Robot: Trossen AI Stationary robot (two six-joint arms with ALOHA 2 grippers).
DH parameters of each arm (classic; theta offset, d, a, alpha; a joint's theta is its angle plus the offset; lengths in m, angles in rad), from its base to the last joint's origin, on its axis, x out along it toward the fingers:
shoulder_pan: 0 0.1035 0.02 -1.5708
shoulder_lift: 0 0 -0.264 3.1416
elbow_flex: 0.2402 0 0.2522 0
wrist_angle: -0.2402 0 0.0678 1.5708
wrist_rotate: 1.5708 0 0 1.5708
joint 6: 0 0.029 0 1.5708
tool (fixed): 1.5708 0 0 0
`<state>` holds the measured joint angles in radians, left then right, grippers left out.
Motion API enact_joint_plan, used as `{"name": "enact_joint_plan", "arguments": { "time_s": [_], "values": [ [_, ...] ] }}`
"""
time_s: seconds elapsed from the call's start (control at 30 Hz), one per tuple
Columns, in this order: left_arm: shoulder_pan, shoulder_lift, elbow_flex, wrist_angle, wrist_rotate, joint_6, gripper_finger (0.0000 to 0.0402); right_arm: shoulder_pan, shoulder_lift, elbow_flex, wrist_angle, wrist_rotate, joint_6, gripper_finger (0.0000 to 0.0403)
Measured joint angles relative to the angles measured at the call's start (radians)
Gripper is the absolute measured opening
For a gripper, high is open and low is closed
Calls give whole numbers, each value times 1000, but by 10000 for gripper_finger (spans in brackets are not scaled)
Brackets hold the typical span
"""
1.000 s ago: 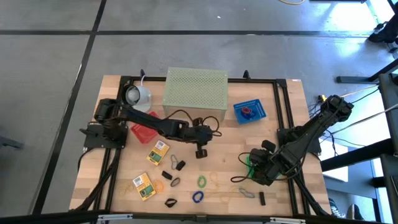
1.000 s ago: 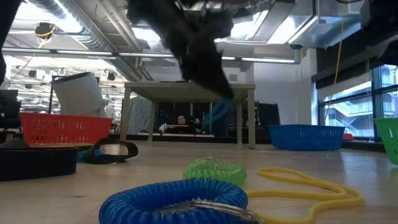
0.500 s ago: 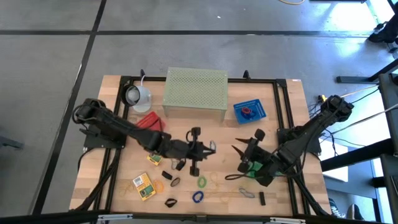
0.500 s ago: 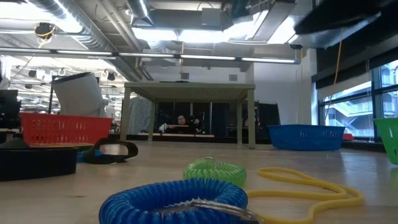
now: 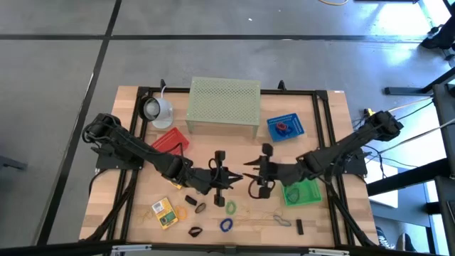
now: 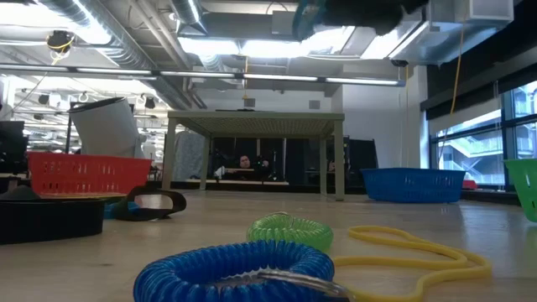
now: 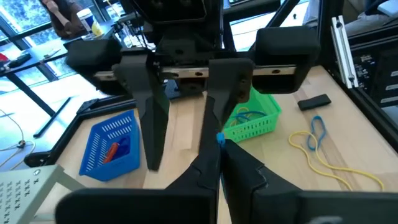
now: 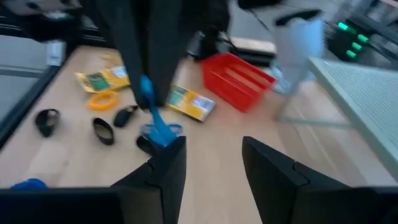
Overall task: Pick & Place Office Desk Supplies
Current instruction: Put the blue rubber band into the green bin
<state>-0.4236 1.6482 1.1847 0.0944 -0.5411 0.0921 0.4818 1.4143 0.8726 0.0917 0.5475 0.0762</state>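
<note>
**Two arms meeting mid-table over one little blue piece**

Two grippers are nose to nose near the middle of the wooden table (image 5: 334, 114), and it looks to me like a handover. The left gripper (image 5: 226, 178) is pinched tight on a small blue rubber band (image 8: 153, 113), held up off the wood so the other arm can get at it. The right gripper (image 5: 250, 177) faces it with its jaws partly open and nothing in them, just apart from the blue piece. My guess is the left arm can't comfortably reach the bins on the far side, hence the pass.

Rest of the supplies are loose along the table's front edge: a green coiled loop (image 6: 289, 230), a blue coiled loop (image 6: 235, 269), a yellow rubber band (image 6: 419, 252), black clips (image 5: 200, 208) and a yellow printed packet (image 5: 164, 212).

Containers:
- green mesh basket (image 7: 264, 114) toward the right edge, with yellow and blue bands in it
- blue mesh tray (image 7: 115, 144) near the back edge, something red inside
- red mesh basket (image 8: 237, 73) on the left side; looks empty
- pale green perforated stand (image 5: 222, 104) at the back edge, nothing on top
</note>
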Motion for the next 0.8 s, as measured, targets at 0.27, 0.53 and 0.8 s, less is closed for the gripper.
{"name": "enact_joint_plan", "arguments": {
  "time_s": [0.27,0.53,0.8],
  "values": [
    [1,0,0,0,1,0,6,-73,30,0,68,-280,-63,158],
    [7,0,0,0,-1,14,8,-100,85,0,70,-364,-65,158],
    [6,0,0,-17,1,18,8,-102,87,0,-13,-207,-62,158]
  ]
}}
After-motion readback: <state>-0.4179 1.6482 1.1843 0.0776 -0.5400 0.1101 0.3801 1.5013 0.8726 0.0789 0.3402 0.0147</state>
